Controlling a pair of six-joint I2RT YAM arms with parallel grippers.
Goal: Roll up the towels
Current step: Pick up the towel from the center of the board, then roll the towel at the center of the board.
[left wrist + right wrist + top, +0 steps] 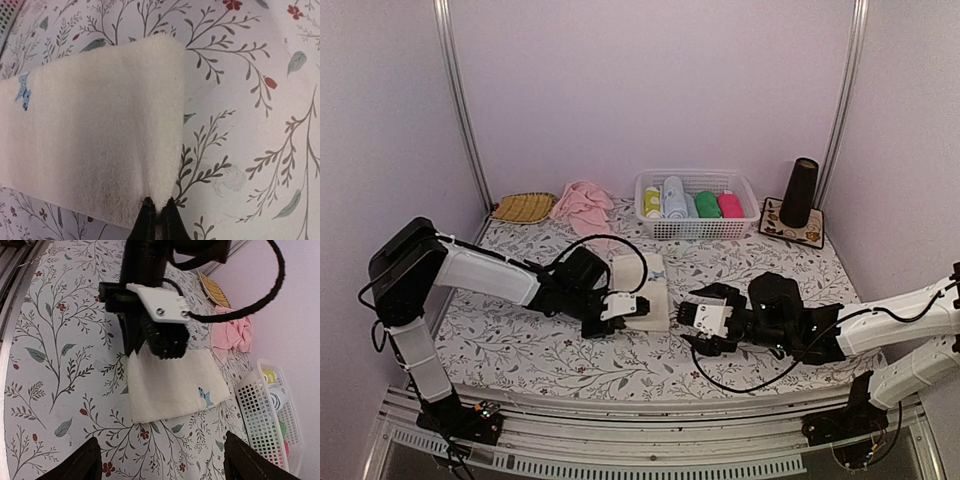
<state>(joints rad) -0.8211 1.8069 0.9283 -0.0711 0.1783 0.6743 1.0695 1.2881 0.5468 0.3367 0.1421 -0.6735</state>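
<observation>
The cream towel lies flat in the middle of the floral table, with a small blue mark near its far end. My left gripper is shut on the towel's near edge; in the left wrist view the cloth is pinched between the two black tips. The right wrist view shows the towel with the left gripper on it. My right gripper is open and empty just right of the towel. The pink towel lies crumpled at the back, also in the right wrist view.
A white basket at the back holds yellow-green, light blue, green and magenta rolls. A woven yellow mat lies at the back left. A dark cone-shaped cup stands on a coaster at the back right.
</observation>
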